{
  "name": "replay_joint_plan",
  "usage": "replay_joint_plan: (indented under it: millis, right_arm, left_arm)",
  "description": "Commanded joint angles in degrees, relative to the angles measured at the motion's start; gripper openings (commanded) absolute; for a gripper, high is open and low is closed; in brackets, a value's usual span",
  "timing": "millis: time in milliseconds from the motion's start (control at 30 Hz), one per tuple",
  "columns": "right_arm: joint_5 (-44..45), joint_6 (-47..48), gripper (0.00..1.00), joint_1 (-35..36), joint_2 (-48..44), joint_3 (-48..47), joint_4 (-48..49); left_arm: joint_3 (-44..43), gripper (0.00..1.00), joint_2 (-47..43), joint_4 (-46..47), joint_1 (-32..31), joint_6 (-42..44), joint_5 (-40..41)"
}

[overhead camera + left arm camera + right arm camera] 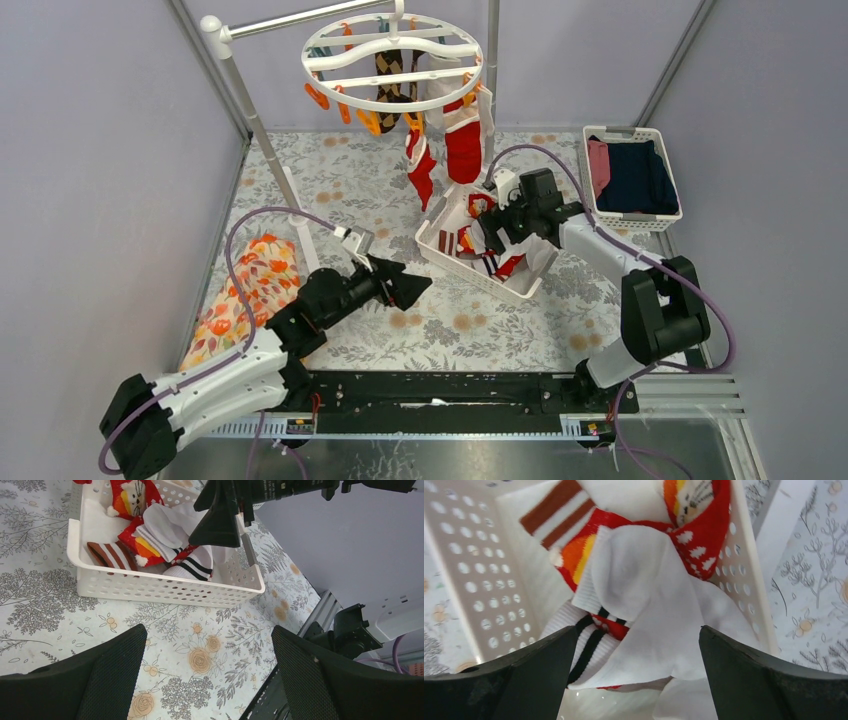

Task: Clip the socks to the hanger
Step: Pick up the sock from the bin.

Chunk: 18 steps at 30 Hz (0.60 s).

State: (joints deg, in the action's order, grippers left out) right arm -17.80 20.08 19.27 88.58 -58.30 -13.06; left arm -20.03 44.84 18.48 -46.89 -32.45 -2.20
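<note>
Left end effector (410,285) has its jaws spread wide and holds nothing; it hovers well above the floral desk (500,320), just near-left of the white perforated basket (437,252). Right end effector (638,632) is also spread wide with nothing gripped. It points down into that basket, straight over a plain white sock (649,595) on top of the pile; can't tell if the fingers touch it. Under that sock are a black-striped white sock (589,647), a red Christmas sock (704,525) and a brown-striped cuff (554,510), all loose in the basket at desk centre. The hanger (392,55) hangs at far centre from the bar of a grey pole (252,110). Argyle socks (395,75) hang inside the ring. Two red-and-white socks (462,140) dangle from its right side, above the far end of the basket. Orange clips (370,122) on the ring's near-left edge are empty. At far right a second basket (632,220) holds navy clothes (635,175) and pink clothes (598,165). An orange floral cloth (245,290) lies at the left edge of the desk, beside the left arm.
</note>
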Motion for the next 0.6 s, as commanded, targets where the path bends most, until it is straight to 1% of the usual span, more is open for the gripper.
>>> replay_joint_plan:
  millis: [0,33,100,133,233,333,433,567]
  right_arm:
    - [11.75,-3.18,1.00,0.89,1.75,-0.88,-0.25]
    - [11.67,-3.60,0.95,0.97,2.09,-0.85,-0.22]
    - [12.18,-4.31,0.75,1.30,3.10,-1.34,-1.30]
    - [12.58,-4.57,0.70,1.64,3.63,-1.60,-1.90]
    - [13.85,-5.12,0.59,2.68,4.06,-0.93,-2.47]
    - [14.21,-5.72,0.43,2.96,3.95,-0.45,-2.82]
    - [13.35,-6.12,0.23,2.97,3.32,-0.34,-3.25]
    - [9.90,-6.98,0.03,2.86,1.02,-0.77,-3.11]
  left_arm:
    - [1.62,0.99,-1.41,4.05,-0.21,0.10,2.02]
    - [1.83,0.99,-1.41,4.17,-0.19,-0.10,2.02]
    - [2.01,0.99,-1.41,4.28,-0.21,-0.52,1.98]
    - [2.08,0.99,-1.53,4.22,-0.22,-0.73,1.96]
    - [2.44,0.99,-2.35,4.14,-0.17,-1.51,1.51]
    - [3.33,0.99,-3.47,4.35,-0.16,-2.23,1.45]
    - [4.27,0.99,-4.07,5.70,-0.18,-2.90,0.56]
    - [5.40,0.98,-3.27,9.84,-0.22,-3.32,-2.47]
